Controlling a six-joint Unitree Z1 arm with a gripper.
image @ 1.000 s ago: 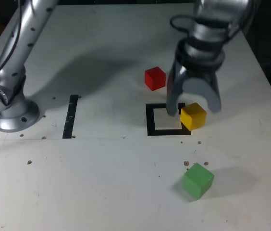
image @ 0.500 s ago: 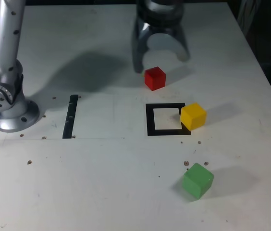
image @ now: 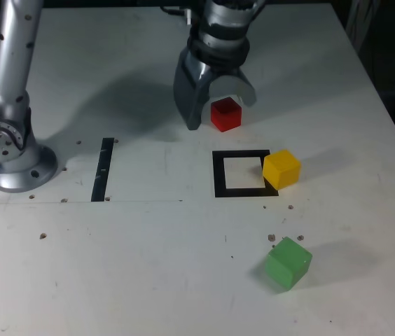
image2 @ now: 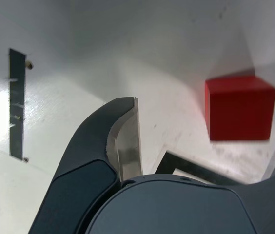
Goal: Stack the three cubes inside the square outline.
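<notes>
Grey metal claw [image: 217, 110] spread wide, empty, low over white table [image: 148, 266], straddling small red cube [image: 225, 113]; no visible contact. Yellow cube [image: 281, 169] overlaps black square outline [image: 218, 174] on exterior view's right edge. Green cube [image: 288, 262] apart, nearer camera.

A white desk [image: 148, 273] carries everything, its surface dotted with small holes and scuffs. Flat on it lies the black square outline [image: 218, 175] with its white centre, and the yellow cube [image: 281, 169] sits on that frame's edge at the exterior view's right. The red cube [image: 225, 114] rests just beyond the outline, the green cube [image: 288, 262] well apart, nearer the camera. A narrow black strip [image: 102, 169] lies towards the exterior view's left, beside the arm's round base [image: 12, 164].
</notes>
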